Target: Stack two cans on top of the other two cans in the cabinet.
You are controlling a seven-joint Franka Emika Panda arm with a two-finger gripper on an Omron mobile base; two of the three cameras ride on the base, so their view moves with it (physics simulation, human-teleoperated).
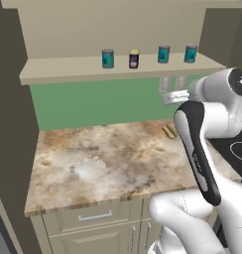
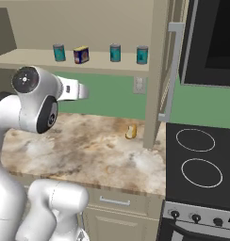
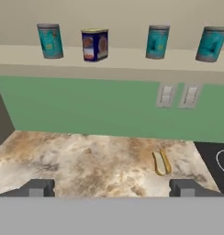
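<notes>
The fingers are being held wide apart with nothing between them, their two dark tips showing at the lower left and lower right of the hand view, above the tabletop. Along the top of that frame, four cans are standing upright and apart in a row on the ledge of the cabinet: a teal can at the upper left, the navy can just right of it, a second teal can right of centre, and a third teal can near the right edge. None is being touched. Open room is being left between cans and above them. A small yellow item is lying on the tabletop at lower right, near the stove edge.
</notes>
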